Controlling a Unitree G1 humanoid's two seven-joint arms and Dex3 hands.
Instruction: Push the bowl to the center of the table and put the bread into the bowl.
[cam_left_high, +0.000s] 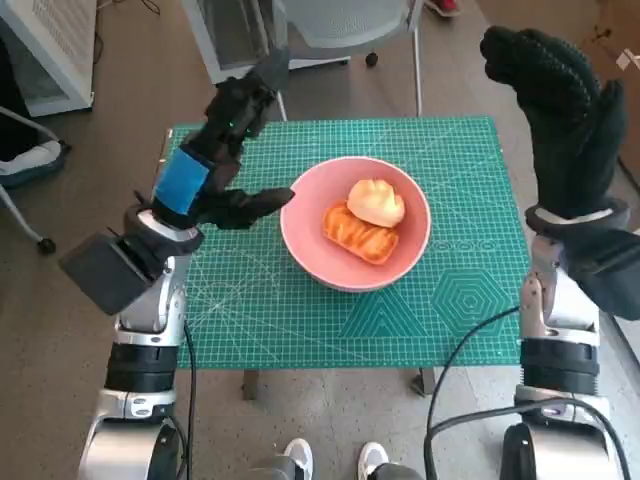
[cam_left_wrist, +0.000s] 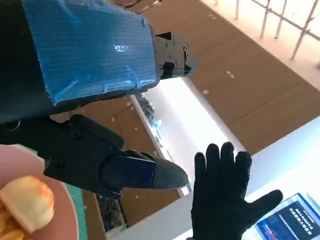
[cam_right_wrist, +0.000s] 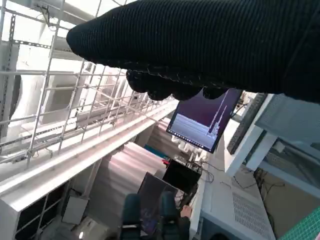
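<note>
bowl (cam_left_high: 355, 240) holds bread (cam_left_high: 376, 202); right hand (cam_left_high: 565, 120) raised, spread.

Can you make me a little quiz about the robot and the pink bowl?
1. True or false: the pink bowl sits on the green mat.
2. How many pieces of bread lie in the bowl: A one, B two, C four?
3. Fill in: the left hand has ____ tape on its back.

Key: 1 true. 2 B: a round bun and a glazed pastry. 3 blue. The right hand is raised, holding nothing.
</note>
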